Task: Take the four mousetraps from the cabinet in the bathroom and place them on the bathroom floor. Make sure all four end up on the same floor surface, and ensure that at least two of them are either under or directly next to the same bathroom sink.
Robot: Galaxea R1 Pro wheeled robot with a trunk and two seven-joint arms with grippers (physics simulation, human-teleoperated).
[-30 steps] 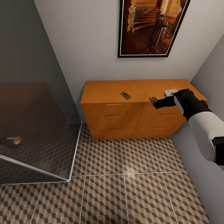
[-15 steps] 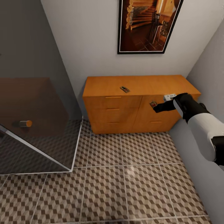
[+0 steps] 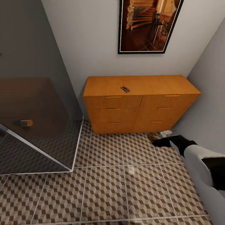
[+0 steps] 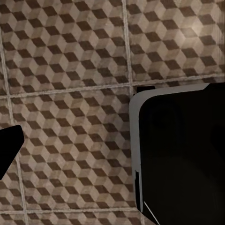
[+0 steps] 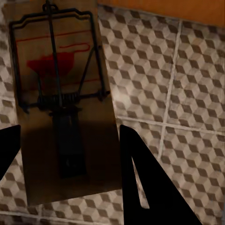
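Right arm now dropped from cabinet-top height to near bathroom floor (image 3: 125, 187); camera steady since half-second frame. Right gripper (image 3: 157, 142) clenched on mousetrap (image 5: 63, 101), held low before cabinet (image 3: 140, 106). Second mousetrap (image 3: 125, 89) on cabinet top. Risk: early release, trap tumbles or lands face down; sink unseen.

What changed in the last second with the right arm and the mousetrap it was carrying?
The right gripper dropped from cabinet-top height to just above the bathroom floor in front of the cabinet, mousetrap still between its fingers. The other mousetrap stayed on the cabinet top.
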